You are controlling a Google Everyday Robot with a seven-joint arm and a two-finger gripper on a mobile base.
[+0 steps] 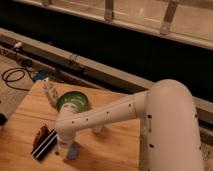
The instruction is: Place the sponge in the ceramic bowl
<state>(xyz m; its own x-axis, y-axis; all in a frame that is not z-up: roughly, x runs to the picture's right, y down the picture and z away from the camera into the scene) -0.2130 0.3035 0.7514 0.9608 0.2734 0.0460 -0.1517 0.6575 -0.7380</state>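
The light-blue sponge [74, 150] lies on the wooden table near its front edge. My gripper [62, 148] hangs down from the white arm [110, 116], just left of the sponge and partly over it. The green ceramic bowl [74, 102] stands farther back on the table, behind the arm's wrist, with its front rim hidden by the arm.
A black block with white stripes and a red side [44, 142] lies just left of the gripper. A slim pale bottle [50, 93] stands left of the bowl. A white cup [97, 129] peeks out under the arm. Cables [15, 76] lie on the floor beyond the table's left edge.
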